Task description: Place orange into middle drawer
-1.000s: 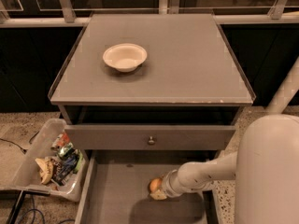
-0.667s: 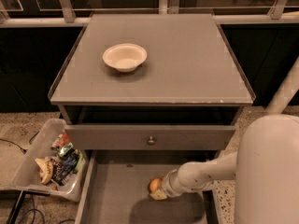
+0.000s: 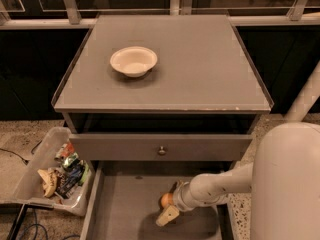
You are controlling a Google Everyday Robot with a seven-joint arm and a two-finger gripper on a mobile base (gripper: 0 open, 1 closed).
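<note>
The cabinet top looks matt grey and smooth, with small worn spots on its near edge. The bowl is cream, smooth, a little glossy. The knob looks like metal. The middle drawer has a matt grey floor. The gripper, over this drawer, seems smooth pale plastic. The orange at it has smooth skin. The bin on the left is cloudy plastic.

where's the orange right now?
Camera view, bottom centre: small round orange beside the open gripper in the wide grey middle drawer, below the knobbed drawer front.
</note>
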